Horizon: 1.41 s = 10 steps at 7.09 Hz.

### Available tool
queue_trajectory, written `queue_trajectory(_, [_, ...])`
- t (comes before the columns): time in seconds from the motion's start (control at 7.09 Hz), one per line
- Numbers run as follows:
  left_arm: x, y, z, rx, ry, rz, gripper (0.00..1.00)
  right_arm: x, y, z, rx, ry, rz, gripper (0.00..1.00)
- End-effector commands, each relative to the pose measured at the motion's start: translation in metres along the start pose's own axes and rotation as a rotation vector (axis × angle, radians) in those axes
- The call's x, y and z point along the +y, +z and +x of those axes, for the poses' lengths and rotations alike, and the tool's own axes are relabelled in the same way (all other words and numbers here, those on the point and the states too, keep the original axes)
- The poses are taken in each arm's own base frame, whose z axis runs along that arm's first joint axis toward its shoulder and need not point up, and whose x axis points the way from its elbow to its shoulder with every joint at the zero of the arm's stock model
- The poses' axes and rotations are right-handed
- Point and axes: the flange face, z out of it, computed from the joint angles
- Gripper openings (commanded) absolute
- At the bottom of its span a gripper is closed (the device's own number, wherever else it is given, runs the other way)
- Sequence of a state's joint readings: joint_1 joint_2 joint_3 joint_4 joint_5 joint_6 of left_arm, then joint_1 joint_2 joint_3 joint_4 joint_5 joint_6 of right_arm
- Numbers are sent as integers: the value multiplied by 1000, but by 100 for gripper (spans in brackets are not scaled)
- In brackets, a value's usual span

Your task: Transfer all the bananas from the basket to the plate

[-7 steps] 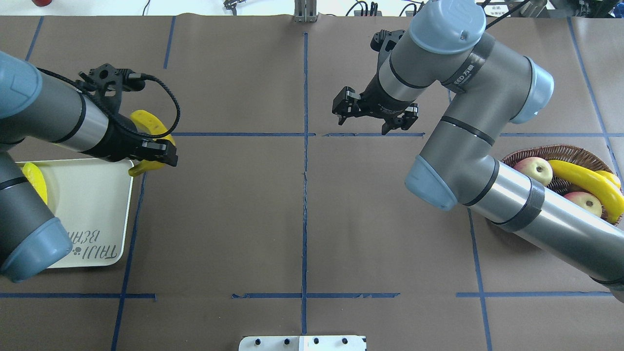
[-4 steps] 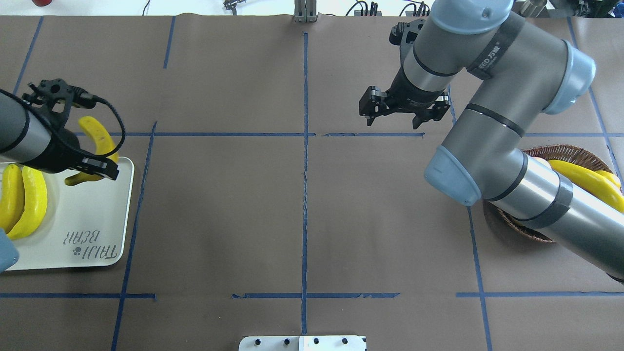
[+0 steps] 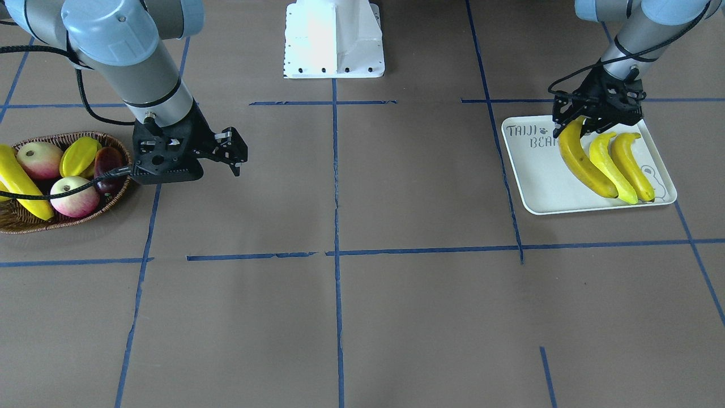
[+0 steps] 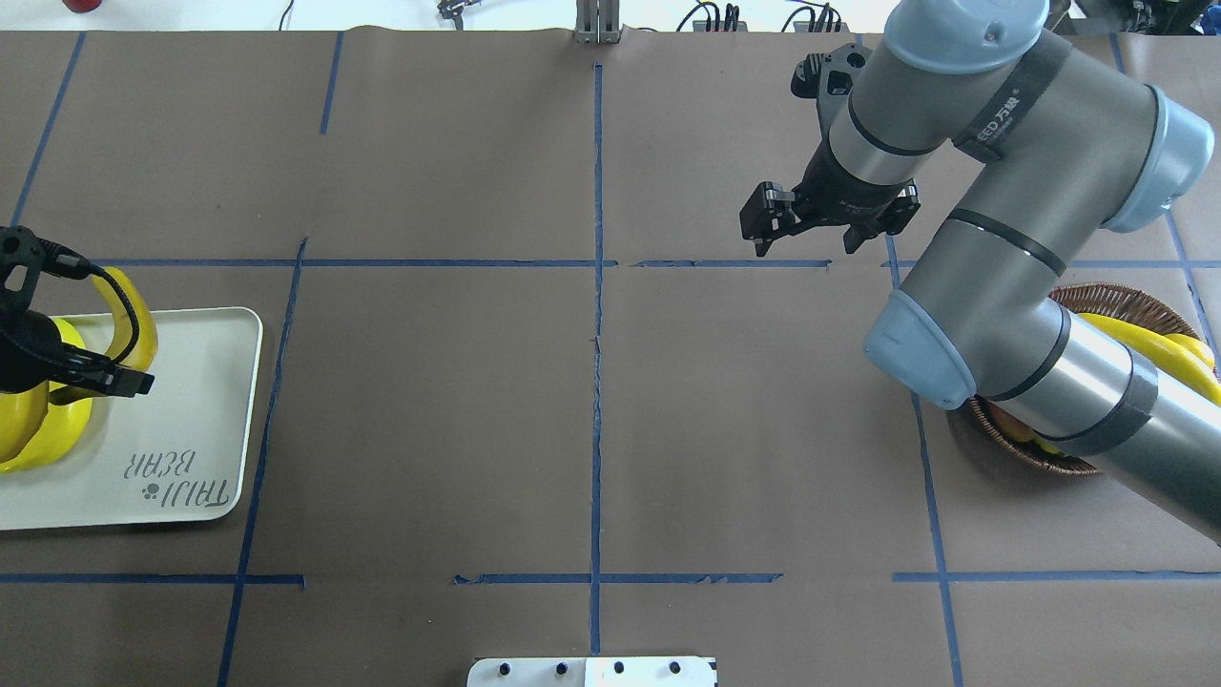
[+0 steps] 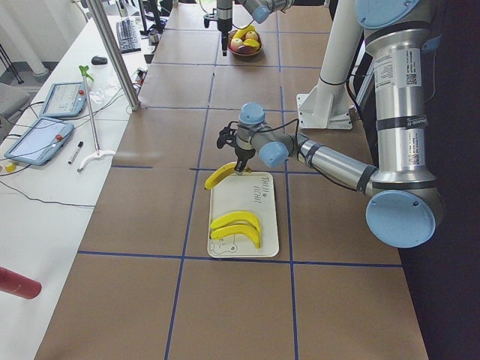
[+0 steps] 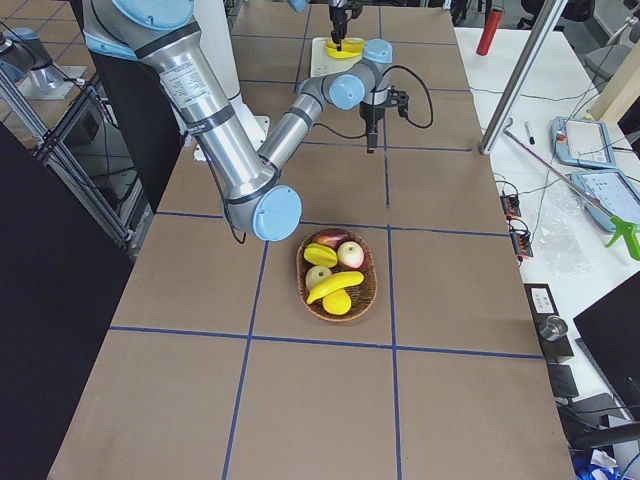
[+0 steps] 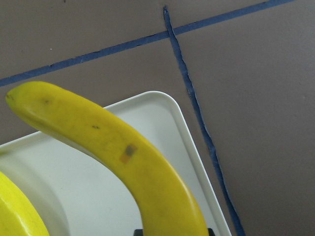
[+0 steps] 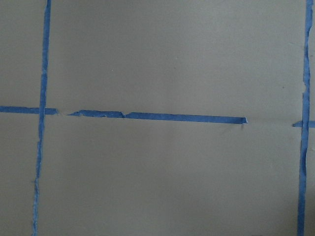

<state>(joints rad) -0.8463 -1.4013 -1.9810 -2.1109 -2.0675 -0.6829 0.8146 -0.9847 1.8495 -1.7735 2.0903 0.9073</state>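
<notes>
1. A table covered in brown paper (image 3: 396, 317) and ruled into squares by blue tape lines (image 8: 157, 117) fills the scene. The robot's white base mount (image 3: 334, 39) sits at the top of the front-facing view.
2. The left gripper (image 3: 589, 122) is clamped on the upper end of a third banana (image 3: 580, 161). This banana hangs over the lettered end of the pale plate (image 3: 544, 187), at the table end on the robot's left. Whether its lower tip touches the plate cannot be told.
3. Two bananas (image 3: 607, 164) lie side by side on the plate, just beside the held one.
4. The right gripper (image 4: 818, 234) hovers over bare paper with its jaws spread wide and nothing between them. It is near the wicker basket (image 3: 56, 225), on the side that faces the plate.
5. A fourth banana (image 3: 17, 181) lies in the basket, well apart from the plate. With it are two apples (image 3: 71, 198), a starfruit (image 3: 79, 156) and a dark purple fruit (image 3: 107, 161).
6. A white bench (image 5: 45, 202) runs along the side of the table opposite the robot. It carries two tablet-like devices (image 5: 45, 120), a keyboard (image 5: 126, 34) and a slanting metal post (image 5: 112, 52). A red cylinder (image 5: 15, 283) lies at its near end.
</notes>
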Motion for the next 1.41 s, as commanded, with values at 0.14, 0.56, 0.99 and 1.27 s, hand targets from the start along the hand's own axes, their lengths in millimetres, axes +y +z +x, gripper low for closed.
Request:
queue_trajectory(0.14, [21,43,-45,7,-58,1,11,6,5,-6,-2,-1,-7,100])
queue_trajectory(0.56, [30,62,-62,31,-27,21,14,6,4,-7,-3,-2,-4,100])
queue_trajectory(0.99, [33,63,-62,35,-26,9,17,6,3,-7,-4,-2,-4,100])
queue_trajectory(1.27, [34,62,-60,53,-12,12,20,6,2,-7,-6,-3,-2,100])
